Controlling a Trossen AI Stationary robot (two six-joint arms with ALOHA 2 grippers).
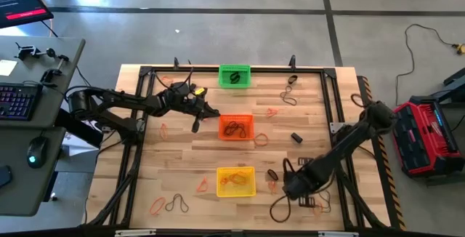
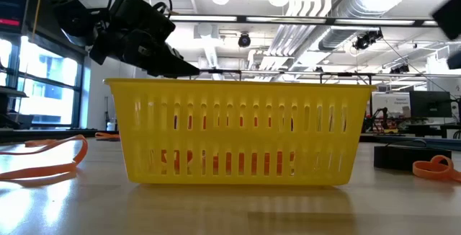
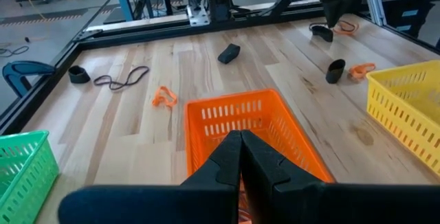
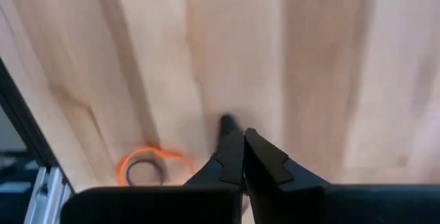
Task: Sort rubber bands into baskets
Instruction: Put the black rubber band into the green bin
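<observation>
While left tool [image 1: 212,113] nears orange basket [image 1: 247,118], yellow basket [image 1: 251,171] apart.

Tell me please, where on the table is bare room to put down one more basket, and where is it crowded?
Bare wood lies between the green basket and the orange basket, and left of the yellow basket up toward the left gripper. It is crowded at the near right, where the right gripper hangs low among rubber bands.
</observation>
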